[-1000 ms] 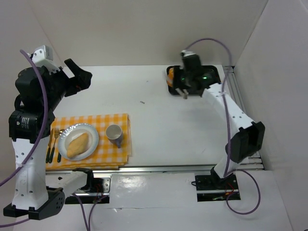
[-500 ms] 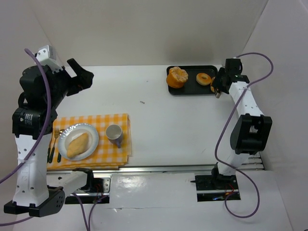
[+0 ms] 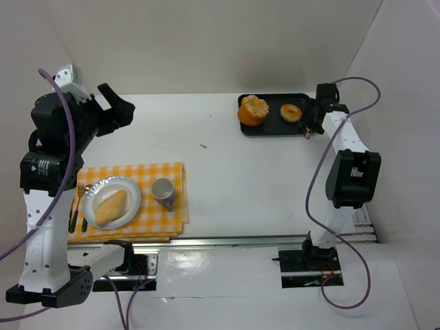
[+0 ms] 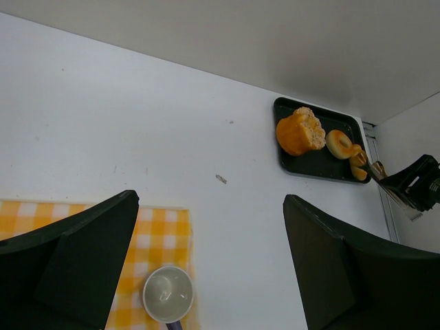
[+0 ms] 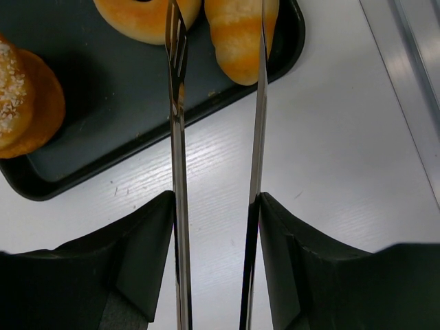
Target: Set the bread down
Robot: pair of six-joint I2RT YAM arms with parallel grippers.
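On the white surface (image 3: 234,179), nearest the arm bases on the left, lies a yellow checked cloth (image 3: 165,218). On the cloth sit a pale plate (image 3: 96,189) with a long golden bread roll (image 3: 112,205) on it, a fork (image 3: 78,199) to its left and a grey cup (image 3: 163,190) to its right. Above and beyond the cloth hangs the left gripper (image 3: 115,103), jaws spread wide and holding nothing. At the far right is a black tray (image 3: 271,127) holding a large sugared bun (image 3: 252,110), a ring doughnut (image 3: 291,111) and a small roll (image 5: 237,34) at its right end. The right gripper (image 5: 216,268) hovers just beside that end, its jaws clamped on metal tongs (image 5: 177,206). The parted tong tips reach over the small roll; whether they touch it is unclear.
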